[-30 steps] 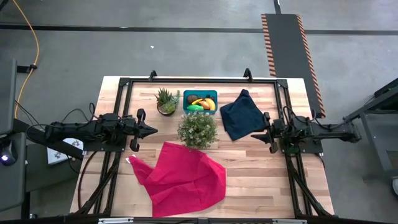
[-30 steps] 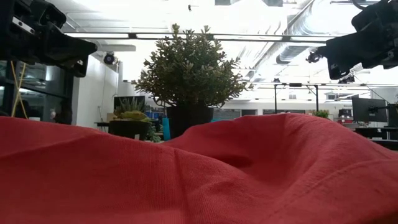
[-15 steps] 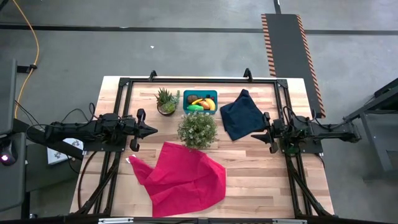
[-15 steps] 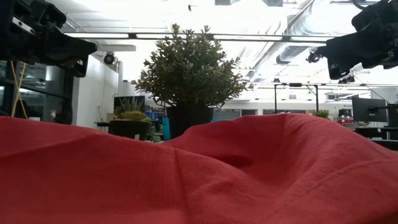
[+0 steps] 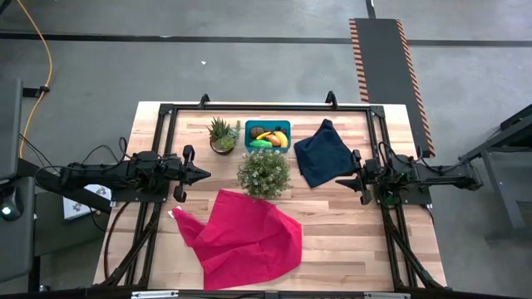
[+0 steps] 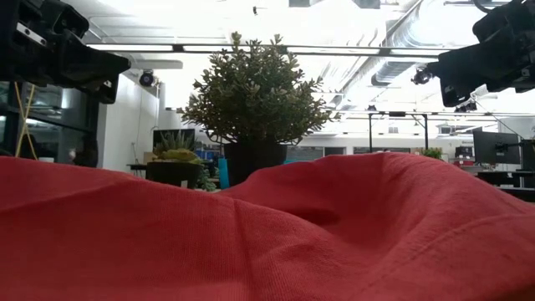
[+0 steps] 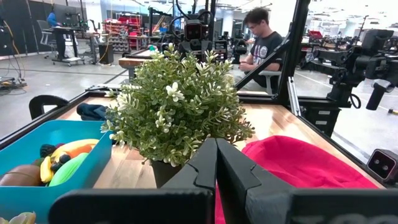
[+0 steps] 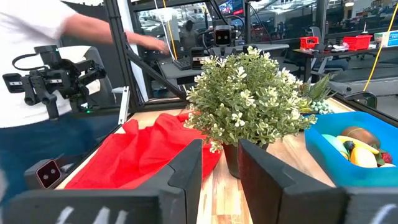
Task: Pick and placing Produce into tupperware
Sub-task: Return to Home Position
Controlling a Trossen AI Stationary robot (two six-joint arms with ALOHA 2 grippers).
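Teal-blue plastic forms the tupperware [image 5: 268, 122], a small rectangular tub with rounded corners and no lid. It stands on the wooden table [image 5: 349, 241] between a small spiky plant [image 5: 222, 133] and a crumpled navy cloth [image 5: 323, 154]. It is just beside a bushy potted plant [image 5: 264, 173], on the side away from the red cloth [image 5: 245, 237]. The tub holds the produce. The right wrist view shows a brown oval [image 8: 356, 134], a yellow banana [image 8: 344, 143], an orange piece [image 8: 362, 157], a red strawberry [image 8: 389, 157] and a tiny dark bit [image 8: 348, 149], packed close together. The left wrist view adds a green piece [image 7: 67, 170] lying against the near wall. The left pincer [image 5: 204, 174] hangs above the table's left side, well apart from the tub and pointing toward the bushy plant. Its fingers are pressed together with nothing between them. The right pincer [image 5: 340, 179] hangs over the edge of the navy cloth, pointing toward the same plant. Its fingers stand a little apart and grip nothing. A seated person [image 7: 258, 38] shows beyond the table in the left wrist view.
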